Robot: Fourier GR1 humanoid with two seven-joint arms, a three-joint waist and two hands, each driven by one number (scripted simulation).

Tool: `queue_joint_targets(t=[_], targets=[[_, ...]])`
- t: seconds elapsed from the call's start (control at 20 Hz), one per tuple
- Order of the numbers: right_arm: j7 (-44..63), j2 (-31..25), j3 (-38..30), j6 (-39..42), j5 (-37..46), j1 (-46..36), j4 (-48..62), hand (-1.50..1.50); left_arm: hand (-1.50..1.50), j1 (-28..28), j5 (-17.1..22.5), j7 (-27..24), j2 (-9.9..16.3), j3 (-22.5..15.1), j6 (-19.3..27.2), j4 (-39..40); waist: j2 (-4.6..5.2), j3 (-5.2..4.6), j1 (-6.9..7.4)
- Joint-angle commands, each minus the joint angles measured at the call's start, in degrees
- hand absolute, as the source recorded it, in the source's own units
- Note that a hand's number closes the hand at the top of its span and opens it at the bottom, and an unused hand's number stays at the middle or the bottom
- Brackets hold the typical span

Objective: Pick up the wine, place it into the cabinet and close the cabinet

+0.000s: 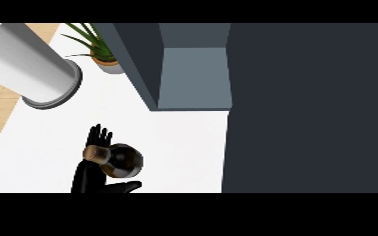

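— Dark glass, tan cap: that's the wine (118, 159), seen almost straight down its neck, so its long axis stands upright on the white counter (177, 145). Where's my hand?

— I read your left hand (98, 141) as just behind and to the left of the bottle, fingers straight and spread upward past the cap, thumb low in front near the base. It brackets the bottle, but I can't tell whether anything touches the glass. Your right hand isn't showing.

— So the left is the nearer one. And the cabinet (193, 72)?

— Up and to the right of the bottle, a gap of bare counter between. I see a grey shelf inside with nothing on it; the dark door (299, 105) stands open along the right.

— Then my guess: curl round the bottle first, then carry it up-right.
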Motion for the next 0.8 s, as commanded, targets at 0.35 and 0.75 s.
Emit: queue_joint_targets(t=[0.35, 0.75], targets=[[2.75, -0.97, -4.14, 1.00, -7.21, 2.29, -7.14, -1.50, 1.50, -3.54, 1.13, -1.82, -2.32, -0.43, -5.53, 4.94, 0.04, 0.03, -0.07], [4.89, 0.18, -0.91, -0.62, -4.05, 0.09, -7.78, -1.50, 1.50, -5.40, -9.85, -9.61, -0.03, -3.30, -1.14, 7.99, -0.05, 0.01, -0.29]])
